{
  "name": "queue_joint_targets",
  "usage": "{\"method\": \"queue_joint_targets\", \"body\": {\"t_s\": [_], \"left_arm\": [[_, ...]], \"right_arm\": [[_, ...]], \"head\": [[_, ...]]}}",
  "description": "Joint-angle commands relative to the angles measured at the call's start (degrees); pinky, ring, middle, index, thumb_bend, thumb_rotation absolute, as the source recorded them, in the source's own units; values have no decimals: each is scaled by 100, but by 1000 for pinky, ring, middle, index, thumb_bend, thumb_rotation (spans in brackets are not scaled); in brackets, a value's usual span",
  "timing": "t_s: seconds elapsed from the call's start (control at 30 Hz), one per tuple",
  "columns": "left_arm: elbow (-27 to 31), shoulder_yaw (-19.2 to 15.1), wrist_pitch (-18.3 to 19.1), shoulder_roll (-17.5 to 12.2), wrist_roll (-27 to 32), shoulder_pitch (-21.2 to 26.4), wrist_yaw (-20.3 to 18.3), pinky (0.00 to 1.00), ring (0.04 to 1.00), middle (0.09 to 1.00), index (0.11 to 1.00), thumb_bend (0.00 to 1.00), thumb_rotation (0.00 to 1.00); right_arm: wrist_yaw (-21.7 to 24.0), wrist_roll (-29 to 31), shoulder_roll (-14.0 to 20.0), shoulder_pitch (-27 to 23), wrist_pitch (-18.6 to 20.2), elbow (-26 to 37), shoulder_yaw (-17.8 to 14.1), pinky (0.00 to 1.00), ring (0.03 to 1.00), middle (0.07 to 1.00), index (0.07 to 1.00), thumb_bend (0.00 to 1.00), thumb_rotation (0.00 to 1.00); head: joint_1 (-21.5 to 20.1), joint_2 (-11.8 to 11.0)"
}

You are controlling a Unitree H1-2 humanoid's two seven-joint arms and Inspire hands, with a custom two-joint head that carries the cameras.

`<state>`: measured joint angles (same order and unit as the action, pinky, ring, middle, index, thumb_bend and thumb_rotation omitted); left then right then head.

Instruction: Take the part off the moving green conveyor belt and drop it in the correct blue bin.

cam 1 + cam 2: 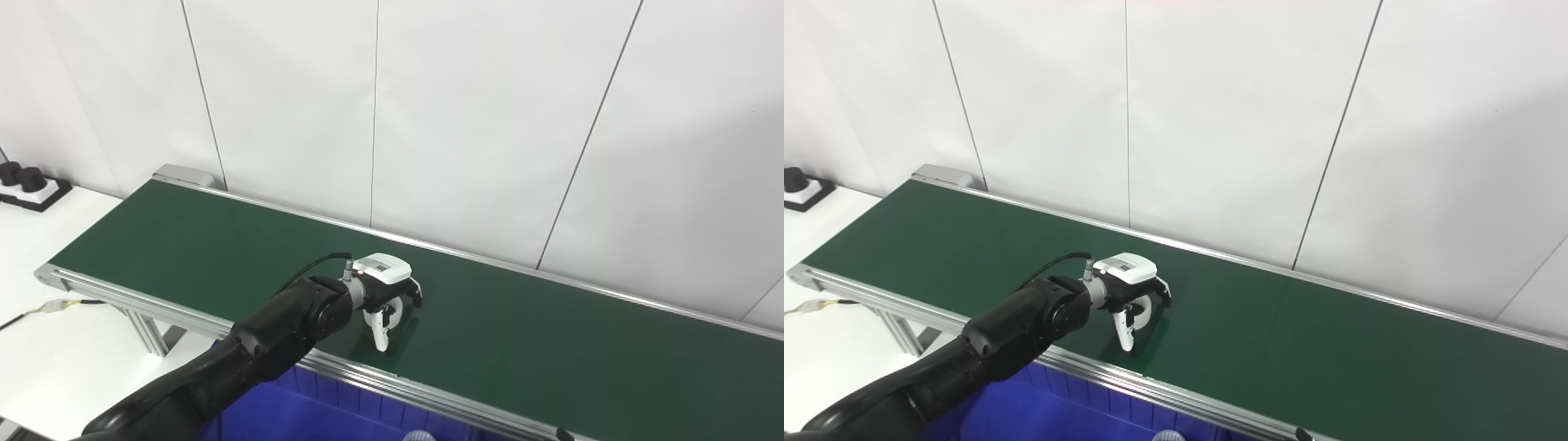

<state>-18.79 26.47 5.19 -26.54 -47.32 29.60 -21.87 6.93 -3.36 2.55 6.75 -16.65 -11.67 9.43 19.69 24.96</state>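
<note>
Over belt [184, 245]: left hand [387, 293], fingers curled down.

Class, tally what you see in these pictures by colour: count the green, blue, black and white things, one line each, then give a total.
Green: 1, conveyor belt
Blue: 1, bin
Black: 3, two knobs, left arm
White: 5, left hand, ring-shaped part, table, wall, knobbed block
Total: 10

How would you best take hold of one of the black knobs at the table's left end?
Probably around the round side of the black knob, coming down from above: it stands upright on its white block with its top free.
</note>
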Motion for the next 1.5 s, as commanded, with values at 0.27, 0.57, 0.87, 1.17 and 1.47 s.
{"method": "queue_joint_targets", "body": {"t_s": [0.27, 0.57, 0.87, 1.17, 1.47], "left_arm": [[-65, 10, -133, -107, -171, 159, 296, 810, 835, 842, 762, 808, 0], [-200, 45, -189, -68, -168, 134, 470, 810, 818, 820, 750, 780, 0], [-353, 36, -342, -7, -181, 77, 933, 752, 752, 760, 677, 741, 0], [-665, -44, -738, 93, -90, 51, 1599, 614, 558, 505, 488, 522, 0], [-739, -9, -759, 118, -3, 52, 1593, 640, 539, 511, 475, 518, 0]], "right_arm": [[-6, 1, 5, -14, -317, 180, -8, 770, 832, 866, 916, 278, 746], [8, 20, 11, 6, -319, 209, -9, 772, 832, 867, 917, 285, 749], [-5, 11, 4, 2, -310, 201, -15, 777, 834, 869, 918, 280, 740], [-6, 19, 6, 4, -297, 212, -19, 769, 830, 865, 915, 291, 755], [-26, -3, 1, 15, -280, 231, -20, 768, 829, 864, 915, 300, 755]], "head": [[5, 14], [-10, 25], [-15, 27], [-18, 32], [-33, 32]]}}
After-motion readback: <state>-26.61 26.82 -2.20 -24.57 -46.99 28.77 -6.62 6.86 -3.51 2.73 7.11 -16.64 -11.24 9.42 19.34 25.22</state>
